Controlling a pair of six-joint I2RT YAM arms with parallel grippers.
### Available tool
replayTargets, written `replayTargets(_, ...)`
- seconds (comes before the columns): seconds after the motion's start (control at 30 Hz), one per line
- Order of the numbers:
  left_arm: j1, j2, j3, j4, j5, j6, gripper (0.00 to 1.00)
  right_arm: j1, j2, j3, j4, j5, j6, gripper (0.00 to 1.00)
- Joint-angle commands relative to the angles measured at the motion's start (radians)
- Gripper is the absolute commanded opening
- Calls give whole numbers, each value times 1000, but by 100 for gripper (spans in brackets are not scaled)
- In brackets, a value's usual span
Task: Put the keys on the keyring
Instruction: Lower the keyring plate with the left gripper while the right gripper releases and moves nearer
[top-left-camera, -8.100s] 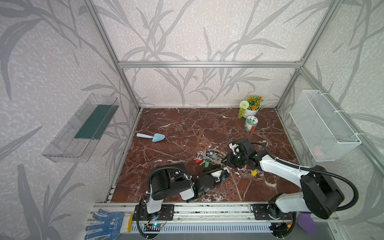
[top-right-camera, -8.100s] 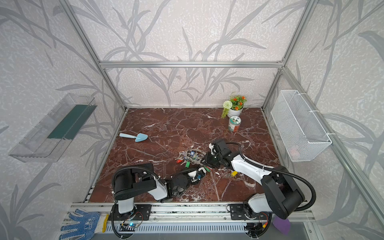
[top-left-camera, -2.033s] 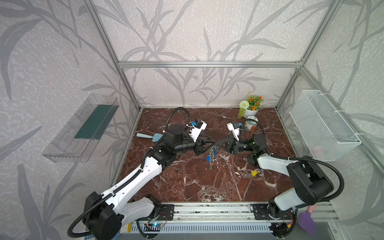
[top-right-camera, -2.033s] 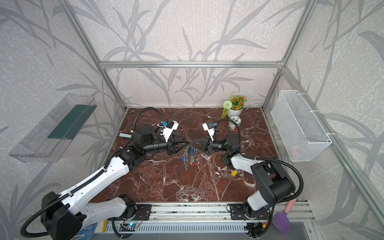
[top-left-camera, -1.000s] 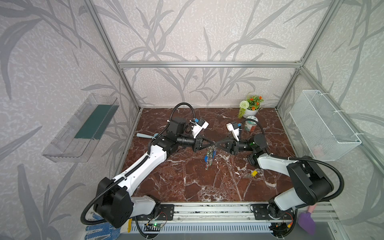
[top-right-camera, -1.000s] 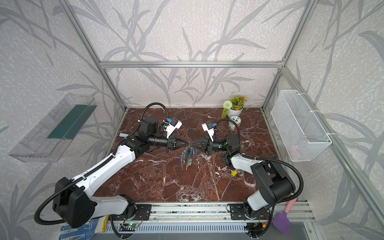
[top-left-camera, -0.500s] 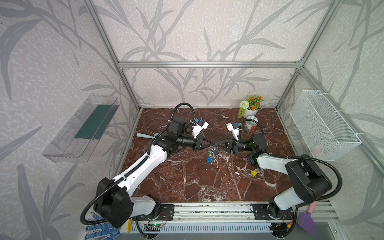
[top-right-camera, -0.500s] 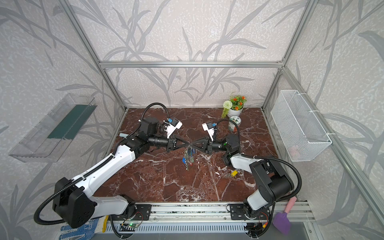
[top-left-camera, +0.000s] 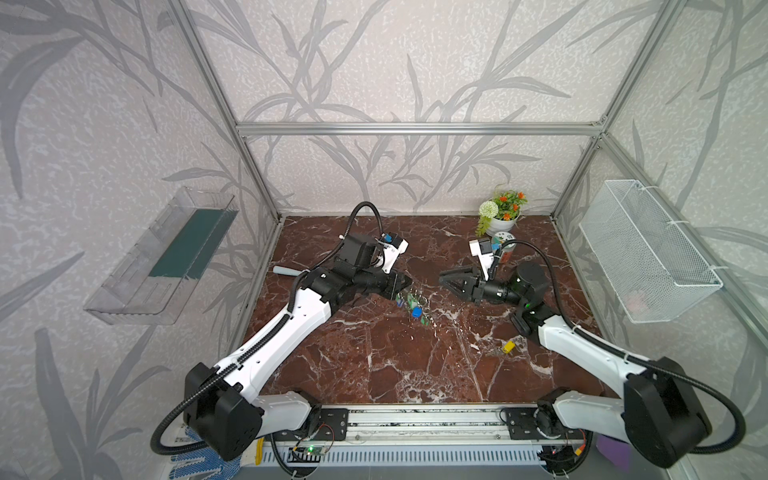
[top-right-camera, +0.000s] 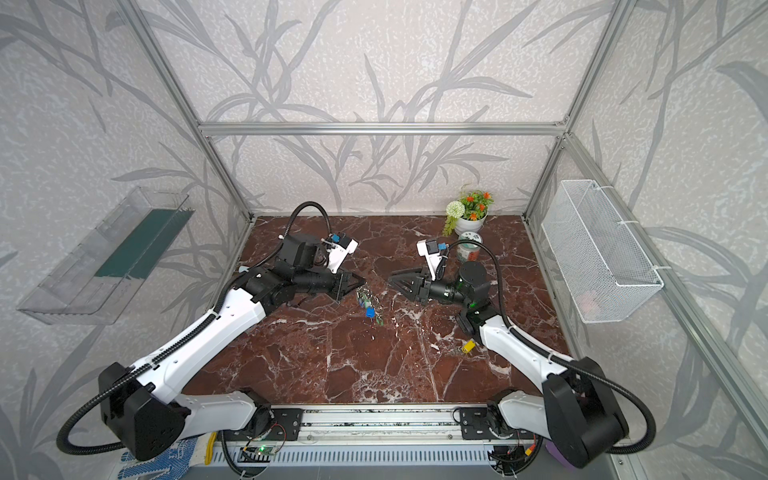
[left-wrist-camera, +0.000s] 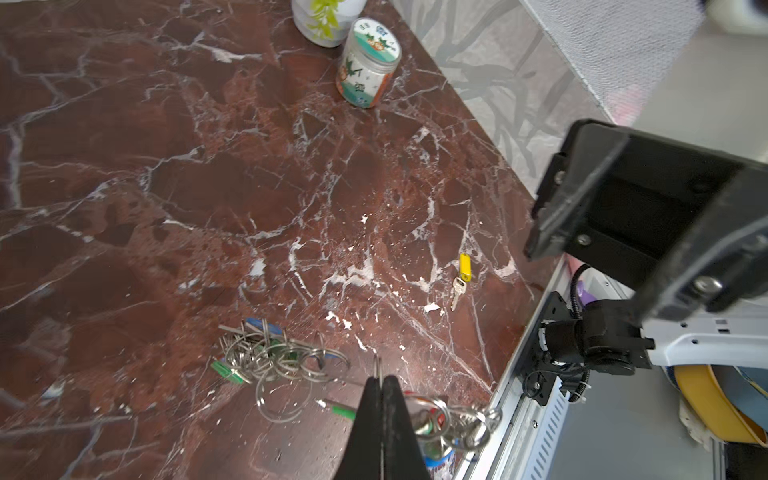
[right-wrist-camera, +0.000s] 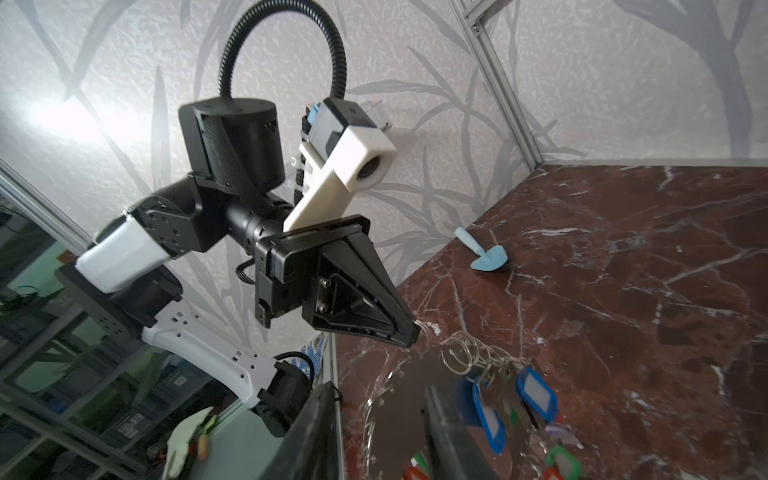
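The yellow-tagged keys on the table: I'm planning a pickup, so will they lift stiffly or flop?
Probably floppy: the keys are a yellow tag linked to a small key, so the unpinched end should dangle. They lie flat on the table, so pinching them may be fiddly. Likely light; a push might slide them on the marble.

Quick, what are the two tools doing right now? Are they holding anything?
Left tool: closed, pinching the keyring.
Right tool: open, holding nothing.

Left claw (top-left-camera: 409, 284) pinched closed, right claw (top-left-camera: 443, 279) parted, tips facing each other.
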Motion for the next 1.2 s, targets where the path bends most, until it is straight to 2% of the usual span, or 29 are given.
replayTargets(0.0, -21, 31, 93, -101, -115, -57, 0, 51, -107, 22, -330, 151, -191, 44)
replayTargets(0.13, -27, 116, 177, -219, -156, -177, 0, 146, -165, 21, -443, 280, -258, 45)
replayTargets(0.23, -36, 182, 233, -286, -172, -230, 0, 231, -166, 14, -445, 378, -287, 46)
replayTargets(0.4, -55, 259, 300, -365, -184, -271, 0, 301, -75, -17, -299, 402, -262, 46)
replayTargets(0.83, -57, 342, 340, -431, -77, -435, 0, 324, 159, -137, 74, 561, -361, 45)
replayTargets(1.07, -54, 379, 335, -434, -19, -527, 0, 486, 136, -176, 116, 814, -579, 43)
replayTargets(1.17, -53, 383, 325, -423, -6, -558, 0, 538, 151, -179, 131, 909, -586, 43)
